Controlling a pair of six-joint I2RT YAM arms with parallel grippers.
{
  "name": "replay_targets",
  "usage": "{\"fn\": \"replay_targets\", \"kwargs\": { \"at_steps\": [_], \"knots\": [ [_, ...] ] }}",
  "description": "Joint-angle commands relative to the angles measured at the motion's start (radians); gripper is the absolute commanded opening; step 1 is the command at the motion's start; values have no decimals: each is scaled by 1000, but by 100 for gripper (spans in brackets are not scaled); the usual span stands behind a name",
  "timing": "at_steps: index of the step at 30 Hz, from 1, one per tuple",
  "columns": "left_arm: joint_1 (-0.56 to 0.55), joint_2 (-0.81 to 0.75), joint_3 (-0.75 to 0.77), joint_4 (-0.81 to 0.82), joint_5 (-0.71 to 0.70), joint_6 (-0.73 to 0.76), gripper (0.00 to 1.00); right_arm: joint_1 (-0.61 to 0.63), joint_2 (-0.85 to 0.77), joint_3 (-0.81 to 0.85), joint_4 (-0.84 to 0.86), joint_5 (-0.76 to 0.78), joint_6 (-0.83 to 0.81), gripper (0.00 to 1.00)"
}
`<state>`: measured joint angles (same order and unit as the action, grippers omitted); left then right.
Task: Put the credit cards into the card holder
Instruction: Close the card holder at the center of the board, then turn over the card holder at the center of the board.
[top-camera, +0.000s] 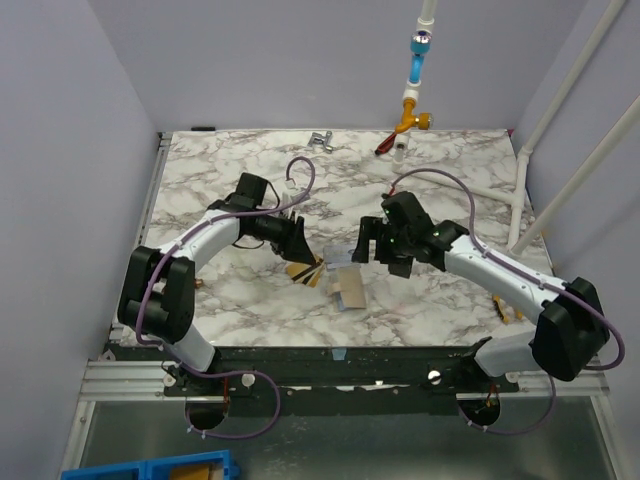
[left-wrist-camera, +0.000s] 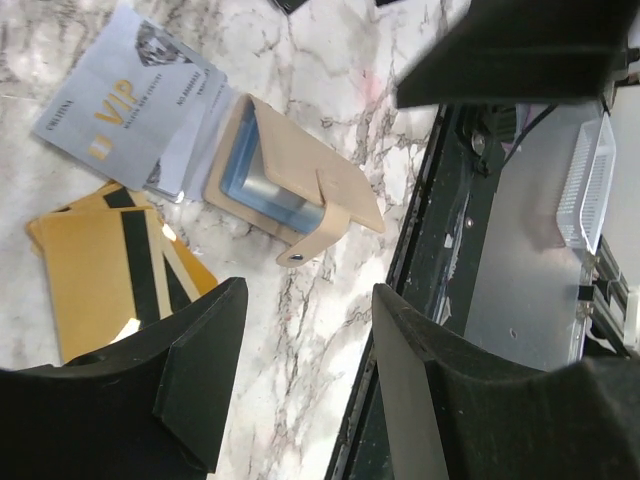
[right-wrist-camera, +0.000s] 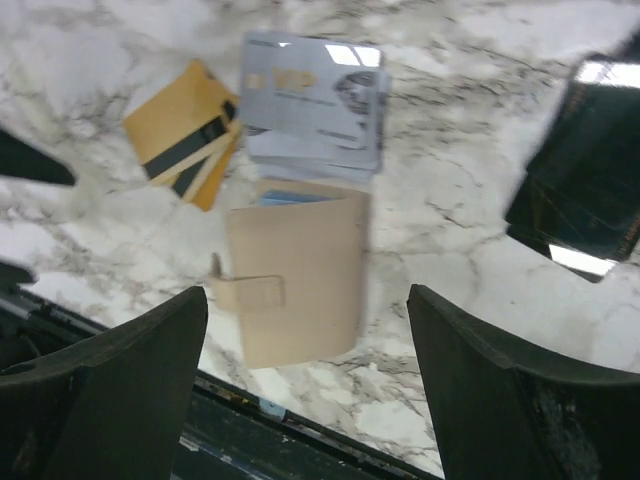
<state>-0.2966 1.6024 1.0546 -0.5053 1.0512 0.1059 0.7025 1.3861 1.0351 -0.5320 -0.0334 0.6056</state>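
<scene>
On the marble table (top-camera: 240, 170) the holder (right-wrist-camera: 300, 270) is laid flat between the arms. In the right wrist view its long axis runs 12 to 6, mouth at 12. Grey cards (right-wrist-camera: 315, 90) are stacked at that mouth and gold cards (right-wrist-camera: 180, 140) fanned at 10. The right gripper (right-wrist-camera: 308, 300), jaws wide and empty, is judged nearer the holder. The left gripper (left-wrist-camera: 310, 300) is likewise parted, nothing gripped.

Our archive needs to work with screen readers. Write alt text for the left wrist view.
A tan card holder lies on the marble table, a pale blue card showing in its open mouth. By that mouth lie grey-blue VIP cards, with gold striped cards fanned beside them. The left gripper, fingers open, hangs above, holding nothing.
</scene>
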Motion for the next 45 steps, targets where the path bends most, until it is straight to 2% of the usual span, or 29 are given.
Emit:
{"fn": "replay_targets", "kwargs": {
  "at_steps": [1,6,9,17,21,24,27,36,42,45],
  "knots": [
    [-84,-41,-15,20,-34,13,55,-43,17,-137,124,-102,40,81],
    [-180,-27,19,33,-81,17,55,-43,73,-223,259,-144,70,70],
    [-219,-15,39,30,-136,44,55,-43,92,-265,320,-174,83,70],
    [-349,-20,14,106,-465,129,55,-44,100,-345,395,-174,103,71],
    [-390,6,12,123,-574,165,55,-41,94,-369,416,-170,104,70],
    [-430,27,27,109,-642,181,55,-42,92,-394,451,-167,121,70],
    [-491,43,38,86,-780,216,55,-43,93,-417,478,-159,144,69],
    [-616,95,-2,72,-1017,314,55,-50,120,-473,562,-175,164,64],
    [-669,131,-28,71,-1083,341,55,-102,102,-542,629,-231,182,60],
    [-681,156,-28,60,-1103,344,54,-156,98,-606,731,-323,204,57]
  ]
}}
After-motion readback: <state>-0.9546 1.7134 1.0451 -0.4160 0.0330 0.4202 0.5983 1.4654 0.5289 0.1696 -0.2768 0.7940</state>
